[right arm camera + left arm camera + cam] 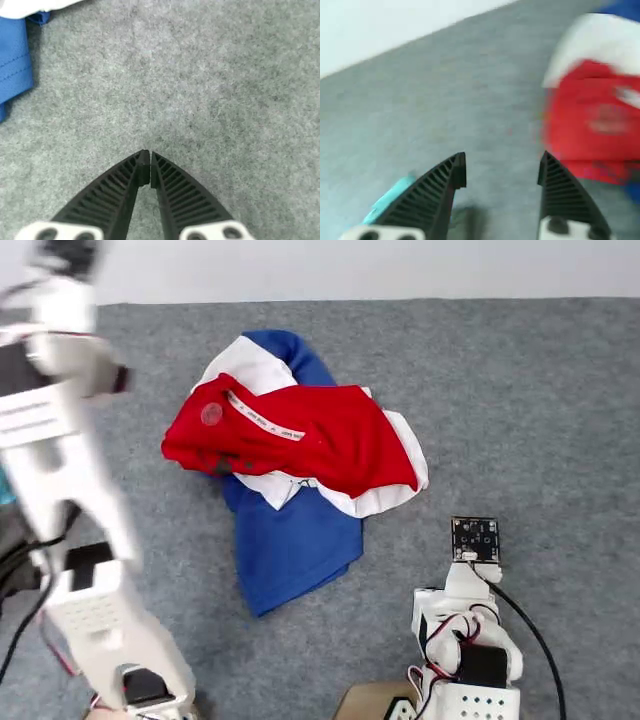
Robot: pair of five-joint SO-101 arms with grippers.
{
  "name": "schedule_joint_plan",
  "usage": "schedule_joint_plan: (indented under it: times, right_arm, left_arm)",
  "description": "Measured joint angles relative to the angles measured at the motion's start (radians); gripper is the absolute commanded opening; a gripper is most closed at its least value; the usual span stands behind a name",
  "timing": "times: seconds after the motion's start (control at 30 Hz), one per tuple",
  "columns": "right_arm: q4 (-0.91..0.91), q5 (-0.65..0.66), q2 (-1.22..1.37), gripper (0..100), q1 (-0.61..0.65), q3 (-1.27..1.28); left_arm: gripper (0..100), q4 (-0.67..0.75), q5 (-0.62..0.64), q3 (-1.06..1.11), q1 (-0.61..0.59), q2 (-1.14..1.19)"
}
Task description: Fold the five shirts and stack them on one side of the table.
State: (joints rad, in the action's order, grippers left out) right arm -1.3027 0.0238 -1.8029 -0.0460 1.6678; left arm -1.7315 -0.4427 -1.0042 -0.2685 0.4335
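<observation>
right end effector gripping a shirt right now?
No, the right end effector is shut with nothing between its tips, grey table beyond them and the blue shirt apart from it.

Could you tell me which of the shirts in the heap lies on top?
The red shirt: it is draped over the white shirt and the blue shirt, both showing beneath.

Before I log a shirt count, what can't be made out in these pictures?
High view: the number of shirts; the red shirt covers most of the white shirt and part of the blue shirt, and could hide others.
High view: the print on the red shirt's label strip, too small.
Right wrist view: the blue shirt, cut off by the picture's edge.
</observation>
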Motion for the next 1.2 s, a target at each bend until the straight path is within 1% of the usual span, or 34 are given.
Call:
schedule_joint_plan:
  times: [0.1,0.17,0.23,0.33,0.47,0.6,0.8,0.93,1.07,1.13,1.2]
  right_arm:
    - [0.000,0.000,0.000,0.9,0.000,0.000]
    - [0.000,0.000,0.000,0.9,0.000,0.000]
    - [0.000,0.000,0.000,0.9,0.000,0.000]
    - [0.000,0.000,0.000,0.9,0.000,0.000]
    - [0.000,0.000,0.000,0.9,0.000,0.000]
    - [0.000,0.000,0.000,0.9,0.000,0.000]
    - [0.000,0.000,0.000,0.9,0.000,0.000]
    - [0.000,0.000,0.000,0.9,0.000,0.000]
    - [0.000,0.000,0.000,0.9,0.000,0.000]
    - [0.000,0.000,0.000,0.9,0.000,0.000]
    - [0.000,0.000,0.000,0.9,0.000,0.000]
  left_arm:
    - [24,0.011,0.000,0.114,0.141,0.000]
    - [24,0.048,0.000,0.203,0.222,0.000]
    - [27,0.100,0.000,0.288,0.293,0.000]
    - [31,0.164,0.000,0.388,0.368,0.000]
    - [32,0.224,0.000,0.471,0.428,0.000]
    - [32,0.269,-0.018,0.543,0.465,0.003]
    - [32,0.402,-0.048,0.667,0.473,0.055]
    - [32,0.460,-0.052,0.667,0.473,0.166]
    - [32,0.470,-0.052,0.612,0.470,0.276]
    - [28,0.451,-0.052,0.555,0.470,0.311]
    - [23,0.422,-0.052,0.506,0.470,0.347]
